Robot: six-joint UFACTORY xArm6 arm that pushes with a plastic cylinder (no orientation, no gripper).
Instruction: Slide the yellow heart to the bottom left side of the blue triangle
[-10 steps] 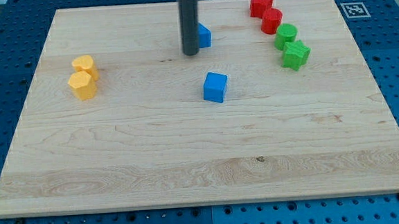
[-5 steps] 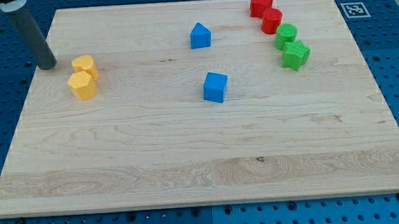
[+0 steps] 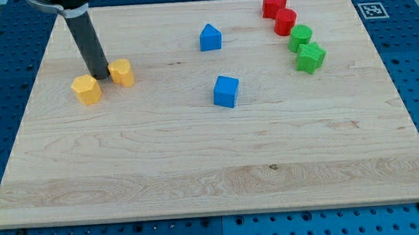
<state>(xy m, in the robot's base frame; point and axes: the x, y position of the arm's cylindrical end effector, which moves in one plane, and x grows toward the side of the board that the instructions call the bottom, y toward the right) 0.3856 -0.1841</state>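
Sitting at the board's upper left, the yellow heart (image 3: 122, 72) looks small, light and rigid, likely to slide easily on smooth wood if pushed squarely on its nine-o'clock face. My tip (image 3: 100, 74), a bare rod holding nothing, touches that face. The blue triangle (image 3: 210, 38) lies well apart, toward two o'clock.

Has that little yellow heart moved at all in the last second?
Yes. The yellow heart slid toward the view's right, away from the yellow hexagon it sat against; my tip now stands between them.
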